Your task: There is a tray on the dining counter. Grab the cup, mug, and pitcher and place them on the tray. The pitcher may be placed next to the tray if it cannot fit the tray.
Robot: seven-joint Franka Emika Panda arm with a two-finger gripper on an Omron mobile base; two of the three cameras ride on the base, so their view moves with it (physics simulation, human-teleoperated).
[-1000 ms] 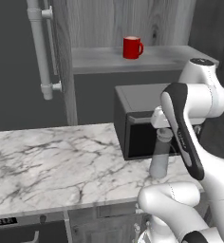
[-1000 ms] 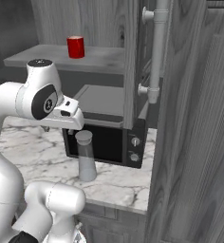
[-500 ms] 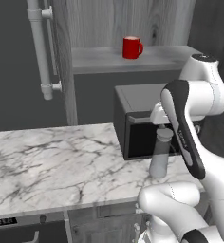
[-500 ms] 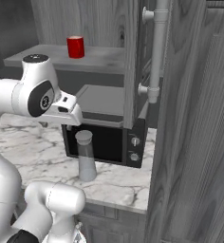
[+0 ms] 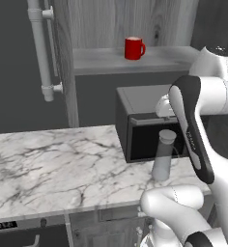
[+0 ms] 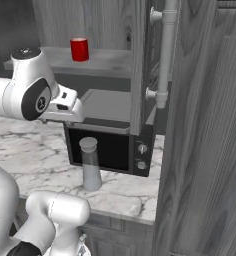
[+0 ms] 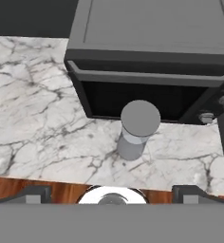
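Moved since a second ago: not much honestly, the base cams haven't shifted and my arm just crept a bit, the hand easing up and away from the pitcher (image 5: pixel 164 154). Pitcher and mug (image 5: pixel 134 48) haven't budged.

Pitcher: standing upright on the marble worktop (image 5: pixel 53 164), just in front of the black microwave (image 6: pixel 112 145). From the hand cam I'm looking almost straight down on its round lid, a little ahead of the fingertips.

Mug: red one up on the grey shelf (image 5: pixel 135 60) above the microwave, handle pointing right in the left base cam.

Cup and tray: can't report on those from where I'm parked.

Gripper (image 7: pixel 111 192): fingers spread as wide as they go, nothing between them. It's above the pitcher, well clear of it.

Step in hand: I'd call this pulling up and away from the pitcher, so the task is barely started and nothing's on the tray yet as far as I can judge.

Next move: drop the hand so the fingers straddle the pitcher body below the lid, then close. It's tall and slim, so I reckon a sloppy approach could tip it into the microwave door.
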